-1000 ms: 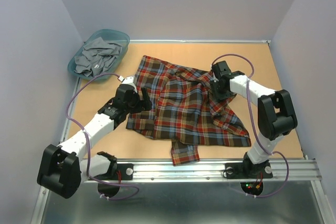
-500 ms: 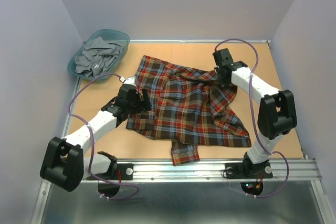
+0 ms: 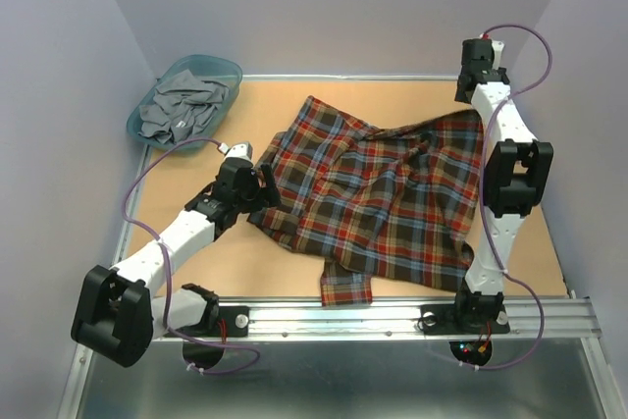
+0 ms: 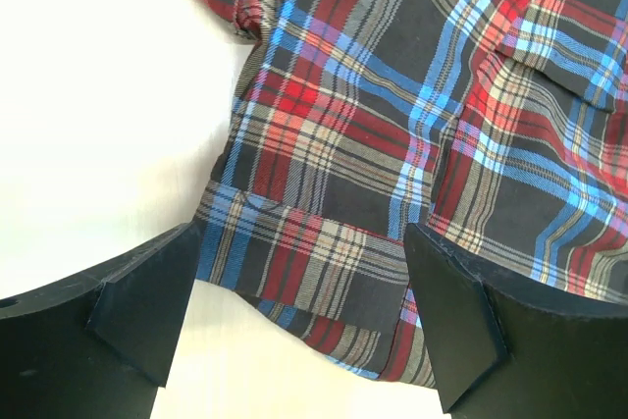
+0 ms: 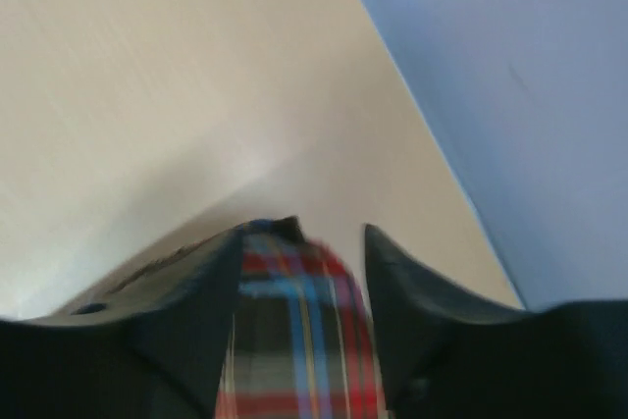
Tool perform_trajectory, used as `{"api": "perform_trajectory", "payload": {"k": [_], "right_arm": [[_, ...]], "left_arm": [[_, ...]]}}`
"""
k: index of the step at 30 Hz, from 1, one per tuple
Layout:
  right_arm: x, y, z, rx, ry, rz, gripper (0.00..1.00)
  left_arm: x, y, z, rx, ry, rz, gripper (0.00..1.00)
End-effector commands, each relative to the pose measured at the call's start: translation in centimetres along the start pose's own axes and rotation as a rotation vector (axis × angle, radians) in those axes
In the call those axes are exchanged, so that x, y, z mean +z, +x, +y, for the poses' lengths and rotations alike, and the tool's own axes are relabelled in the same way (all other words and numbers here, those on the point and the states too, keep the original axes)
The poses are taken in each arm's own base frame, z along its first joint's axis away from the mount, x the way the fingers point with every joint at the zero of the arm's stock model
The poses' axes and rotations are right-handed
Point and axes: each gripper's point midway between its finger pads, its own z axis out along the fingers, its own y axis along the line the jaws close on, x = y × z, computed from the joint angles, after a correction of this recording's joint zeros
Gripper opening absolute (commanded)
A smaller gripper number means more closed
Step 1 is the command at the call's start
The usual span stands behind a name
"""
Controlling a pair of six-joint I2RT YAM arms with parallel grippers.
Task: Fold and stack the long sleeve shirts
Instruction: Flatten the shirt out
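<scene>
The plaid long sleeve shirt lies spread over the middle of the table, its far right corner drawn up toward the back right corner. My right gripper hangs there. In the right wrist view its jaws stand open, with the blurred shirt corner between them and a gap beside the right finger. My left gripper sits at the shirt's left edge. It is open, its fingers straddling a folded plaid edge without touching it.
A teal basket holding grey clothes stands at the back left corner. Purple-grey walls close in the table on three sides, and the right arm is close to the right wall. A metal rail runs along the near edge.
The right arm swung from the shirt's back right part to the back right corner, pulling that part of the shirt out flat and to the right. Its jaws closed, then parted. The left gripper barely moved.
</scene>
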Motion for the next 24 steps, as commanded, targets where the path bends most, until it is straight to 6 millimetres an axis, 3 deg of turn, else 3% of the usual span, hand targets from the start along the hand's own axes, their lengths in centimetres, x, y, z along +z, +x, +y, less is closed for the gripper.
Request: {"api": "perform_trajectory", "payload": {"k": [1, 3, 4, 5, 6, 7, 9, 10, 11, 12, 13, 15, 20, 24], "right_arm": [[-3.7, -1.5, 4.1, 0.121, -0.24, -0.009, 0.65], [-5.4, -0.2, 5.9, 0.102, -0.354, 0.027, 0.7], [-7.1, 0.9, 7.8, 0.065, -0.416, 0.041, 0.71], [-7.9, 4.2, 9.2, 0.012, -0.468, 0.105, 0.71], [-10.1, 4.4, 9.7, -0.009, -0.514, 0.094, 0.73], [-12.5, 6.5, 12.0, -0.069, -0.578, 0.107, 0.74], [-15.7, 10.5, 13.6, -0.144, -0.657, 0.145, 0.75], [-18.7, 12.3, 15.6, -0.198, -0.729, 0.146, 0.75], [-20.3, 14.5, 16.1, -0.228, -0.768, 0.166, 0.75], [-22.0, 15.5, 16.8, -0.26, -0.807, 0.159, 0.76], [-25.2, 17.2, 18.5, -0.323, -0.874, 0.147, 0.76], [-28.4, 19.5, 19.7, -0.373, -0.919, 0.127, 0.76], [-32.0, 21.7, 20.8, -0.305, -1.033, 0.156, 0.76], [-33.5, 22.8, 21.3, -0.289, -1.077, 0.169, 0.76]], "left_arm": [[-0.6, -2.3, -0.3, -0.022, -0.011, -0.063, 0.97], [-0.1, -2.0, -0.1, -0.014, -0.022, -0.048, 0.96], [0.1, -2.0, -0.2, -0.01, -0.019, -0.044, 0.97], [0.2, -2.1, -0.1, -0.008, -0.021, -0.043, 0.96], [0.6, -2.1, -0.1, 0.006, -0.025, -0.035, 0.96], [0.9, -2.2, -0.1, 0.012, -0.029, -0.033, 0.96], [1.5, -2.3, 0.3, 0.026, -0.047, -0.02, 0.95], [1.7, -2.4, 0.4, 0.03, -0.044, -0.015, 0.93], [2.2, -2.3, 0.8, 0.028, -0.057, -0.001, 0.92], [2.3, -2.4, 0.9, 0.03, -0.06, 0.003, 0.9], [2.5, -2.6, 0.7, 0.034, -0.051, 0.005, 0.86], [3.0, -2.7, 0.7, 0.031, -0.048, 0.012, 0.82], [4.1, -2.2, 0.8, 0.032, -0.056, 0.048, 0.75], [5.1, -0.6, 1.0, 0.041, -0.055, 0.112, 0.71]]}}
